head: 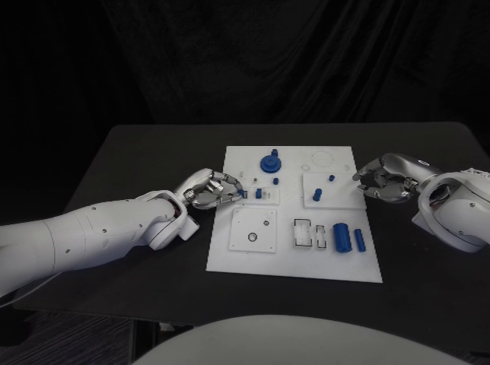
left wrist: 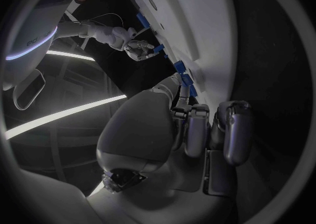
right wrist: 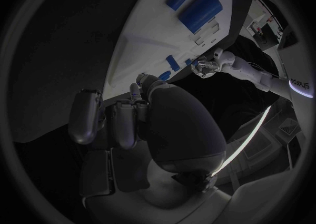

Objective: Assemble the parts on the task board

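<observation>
Flanking the task board [head: 292,262] — left robot hand [head: 212,188], right robot hand [head: 382,179] at its edges.

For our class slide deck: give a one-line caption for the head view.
Two silver robot hands, left and right, flank a white rectangular task board carrying small blue parts.

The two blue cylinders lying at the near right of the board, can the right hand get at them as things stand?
Probably yes. The right hand sits at the task board's right edge, the blue cylinders lie uncovered nearby, and nothing stands between them.
</observation>
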